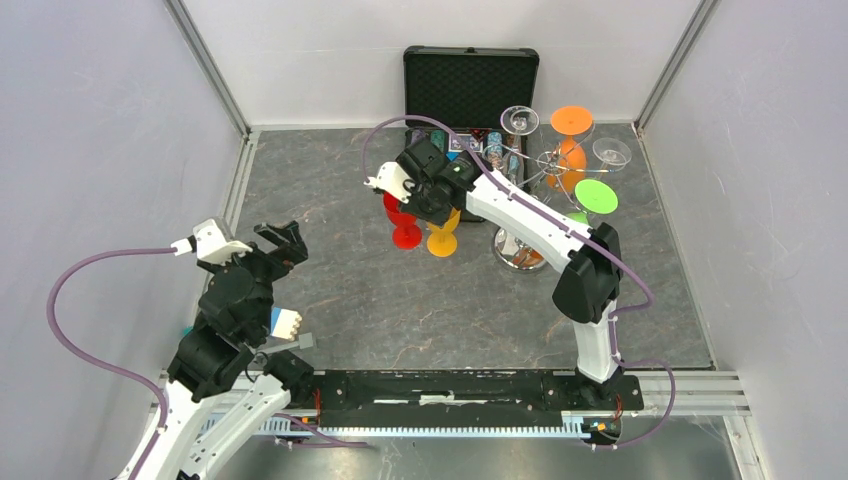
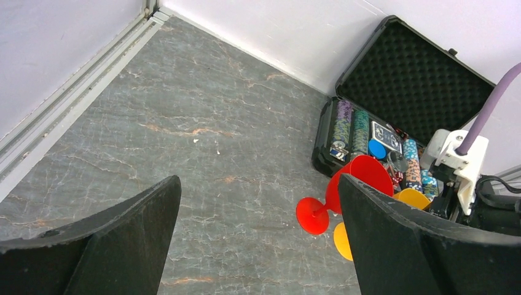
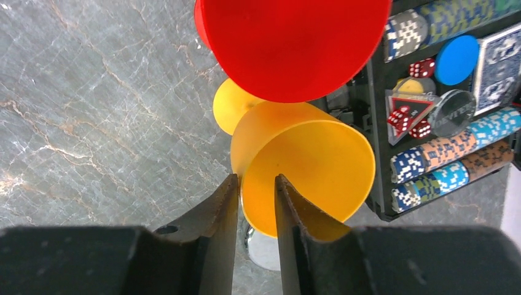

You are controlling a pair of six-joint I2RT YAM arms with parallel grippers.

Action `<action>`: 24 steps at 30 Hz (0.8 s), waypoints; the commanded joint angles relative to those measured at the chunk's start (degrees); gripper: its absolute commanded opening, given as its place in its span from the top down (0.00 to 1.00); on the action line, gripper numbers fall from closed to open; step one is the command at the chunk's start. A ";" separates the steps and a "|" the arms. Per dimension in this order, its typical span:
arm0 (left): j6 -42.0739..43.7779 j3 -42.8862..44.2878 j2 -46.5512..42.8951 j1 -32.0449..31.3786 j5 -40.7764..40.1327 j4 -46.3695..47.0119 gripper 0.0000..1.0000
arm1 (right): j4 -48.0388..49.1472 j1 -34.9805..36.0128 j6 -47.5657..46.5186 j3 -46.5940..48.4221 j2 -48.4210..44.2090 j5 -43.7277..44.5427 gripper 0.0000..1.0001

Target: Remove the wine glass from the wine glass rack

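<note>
Black fingers (image 3: 215,233) of the right pincer (image 3: 257,181) filled the bottom of its wrist view, narrowly parted, one on each side of the rim of the yellow wine glass (image 3: 307,166). That glass stood on the grey counter (image 1: 400,320) just beside a red wine glass (image 1: 405,232), both off the wine glass rack (image 1: 516,256) and to its left. An orange glass (image 1: 571,120), a green glass (image 1: 596,195) and clear glasses (image 1: 519,120) hung on the rack's arms, near the open black case (image 1: 470,85) of poker chips by the rear wall. Over the near left of the counter, the left pincer (image 2: 258,184) gaped wide, holding nothing.
</note>
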 commanded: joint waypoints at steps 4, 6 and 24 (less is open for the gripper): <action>1.48 0.33 0.48 0.08 -0.75 4.42 0.00 | 1.28 -0.22 0.27 6.16 -2.21 2.12 0.54; 1.31 0.15 0.77 0.04 -0.46 5.24 0.00 | 2.56 -0.22 0.27 5.92 -4.18 1.75 0.46; 2.79 15.95 25.54 0.03 37.00 11.38 0.00 | 23.56 -0.22 13.25 -3.62 -29.08 6.60 0.33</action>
